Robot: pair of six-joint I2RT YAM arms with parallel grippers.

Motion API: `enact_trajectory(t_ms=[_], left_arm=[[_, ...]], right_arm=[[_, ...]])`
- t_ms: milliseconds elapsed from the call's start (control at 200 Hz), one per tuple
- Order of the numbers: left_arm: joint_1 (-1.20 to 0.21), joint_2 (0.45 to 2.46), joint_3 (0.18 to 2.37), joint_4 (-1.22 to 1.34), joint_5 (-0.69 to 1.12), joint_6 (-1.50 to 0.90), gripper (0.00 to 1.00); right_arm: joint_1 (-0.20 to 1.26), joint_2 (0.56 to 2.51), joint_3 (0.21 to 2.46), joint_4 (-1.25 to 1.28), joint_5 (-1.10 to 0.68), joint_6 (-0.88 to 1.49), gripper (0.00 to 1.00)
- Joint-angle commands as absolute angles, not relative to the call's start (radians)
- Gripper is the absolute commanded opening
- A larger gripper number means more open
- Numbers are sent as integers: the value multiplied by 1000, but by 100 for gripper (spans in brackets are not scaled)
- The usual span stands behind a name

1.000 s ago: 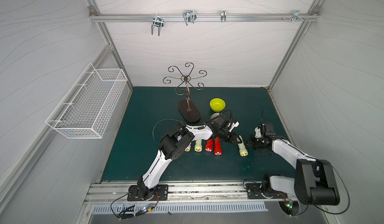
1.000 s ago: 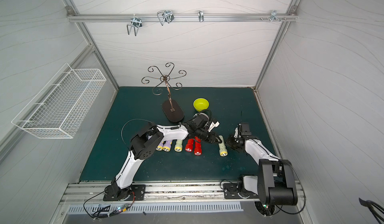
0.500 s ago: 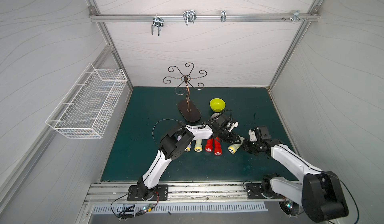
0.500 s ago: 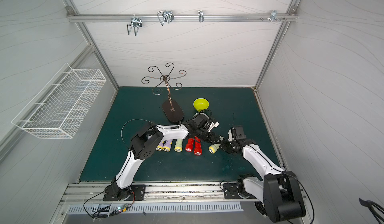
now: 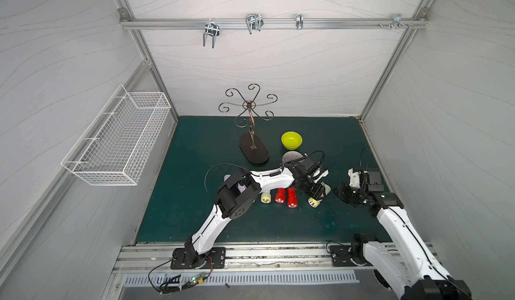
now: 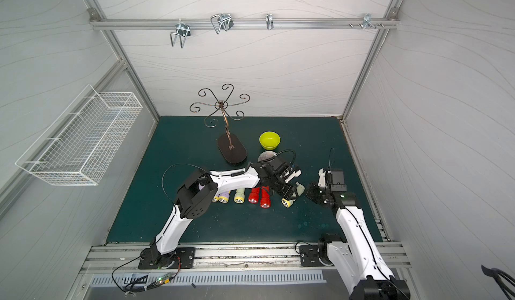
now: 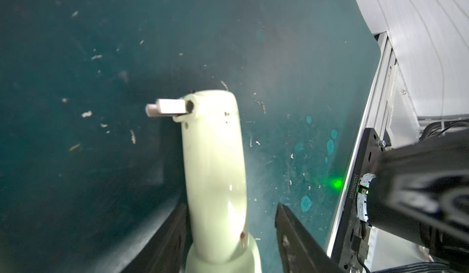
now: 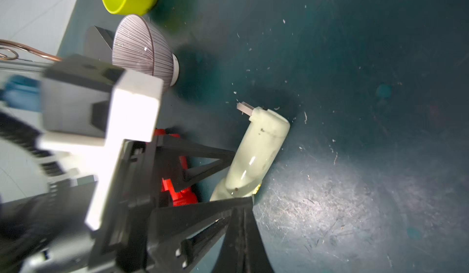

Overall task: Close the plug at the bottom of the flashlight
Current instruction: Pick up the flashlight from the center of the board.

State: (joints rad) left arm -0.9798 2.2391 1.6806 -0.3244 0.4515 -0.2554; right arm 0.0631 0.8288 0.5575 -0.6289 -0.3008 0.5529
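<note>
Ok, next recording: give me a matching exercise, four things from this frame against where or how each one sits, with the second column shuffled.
Things
1. pale flashlight
2. red flashlights
3. lime bowl
4. wire basket

Places or states
A. hanging on the side wall
B. inside the open left end effector, plug sticking out
C. standing beside the dark base of the stand
D. lying side by side on the mat

Pairs: 1-B, 2-D, 3-C, 4-A
</note>
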Motion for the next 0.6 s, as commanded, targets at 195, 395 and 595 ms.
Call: enact_trajectory(t_ms=[195, 395, 595], left_arm=[[-1015, 2306, 1900, -529, 302, -123, 60], [-1053, 2344, 1956, -603, 227, -80, 61], [-1074, 2374, 1970, -623, 170, -65, 62]], right_arm=[[57, 839, 567, -657, -323, 548, 2], [58, 839, 589, -663, -333, 555, 9], [58, 835, 602, -671, -345, 564, 14]])
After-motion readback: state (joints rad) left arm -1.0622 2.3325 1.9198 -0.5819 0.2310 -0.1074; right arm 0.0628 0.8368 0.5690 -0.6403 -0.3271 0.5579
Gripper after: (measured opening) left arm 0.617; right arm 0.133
